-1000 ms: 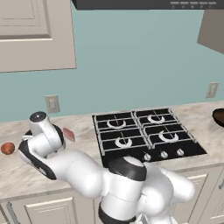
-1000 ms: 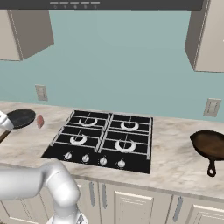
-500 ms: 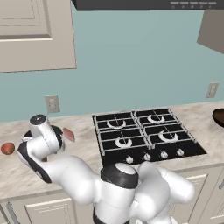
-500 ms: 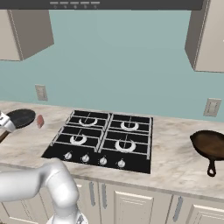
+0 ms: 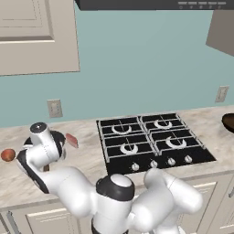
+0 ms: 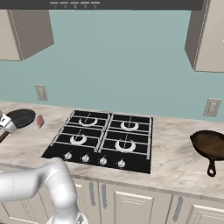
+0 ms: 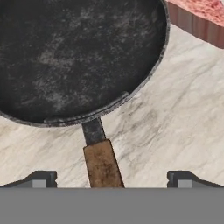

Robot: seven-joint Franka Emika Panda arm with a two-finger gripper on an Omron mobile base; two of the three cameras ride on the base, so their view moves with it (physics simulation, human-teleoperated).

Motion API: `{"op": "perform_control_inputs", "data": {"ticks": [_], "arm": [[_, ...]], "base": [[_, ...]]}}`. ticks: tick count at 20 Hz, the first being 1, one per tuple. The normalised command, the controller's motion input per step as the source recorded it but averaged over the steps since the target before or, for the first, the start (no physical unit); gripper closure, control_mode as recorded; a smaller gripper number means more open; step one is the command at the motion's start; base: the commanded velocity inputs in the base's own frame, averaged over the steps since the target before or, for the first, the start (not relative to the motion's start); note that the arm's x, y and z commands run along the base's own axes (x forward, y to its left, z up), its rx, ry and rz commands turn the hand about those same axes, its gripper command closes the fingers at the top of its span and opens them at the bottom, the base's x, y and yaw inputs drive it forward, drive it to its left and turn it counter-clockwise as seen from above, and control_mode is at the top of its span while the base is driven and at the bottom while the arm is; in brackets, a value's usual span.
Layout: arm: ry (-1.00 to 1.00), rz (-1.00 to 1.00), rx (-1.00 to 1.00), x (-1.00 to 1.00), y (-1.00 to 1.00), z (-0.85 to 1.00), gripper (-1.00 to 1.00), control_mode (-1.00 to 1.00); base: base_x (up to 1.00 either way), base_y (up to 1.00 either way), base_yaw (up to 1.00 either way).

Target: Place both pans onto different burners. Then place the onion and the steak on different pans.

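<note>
The black pan lies on the counter at the left, its brown wooden handle pointing toward the hand. My gripper hangs low over that handle, open, one fingertip on each side and not touching it. From the right base view the black pan sits left of the cooktop. The pinkish steak lies on the counter just beside this pan. An orange-brown onion rests further left. The reddish-brown pan sits on the counter right of the cooktop. The burners are bare.
The black four-burner cooktop has silver knobs along its front. Wall outlets stand behind the counter at both ends. Cabinets hang above left and right. Marble counter stretches between the cooktop and the right pan.
The hand has come down a little over the black pan's handle. The jaws stayed open and nothing on the counter moved.
</note>
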Motion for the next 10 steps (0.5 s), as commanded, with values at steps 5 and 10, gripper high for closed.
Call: {"op": "perform_control_inputs", "data": {"ticks": [5, 10], "arm": [[0.00, 0.00, 0.00, 0.13, 0.17, -0.19, -1.00, -1.00], [0.00, 0.00, 0.00, 0.11, 0.10, -0.16, -1.00, -1.00]], "base": [[0.00, 0.00, 0.00], [0.00, 0.00, 0.00]]}}
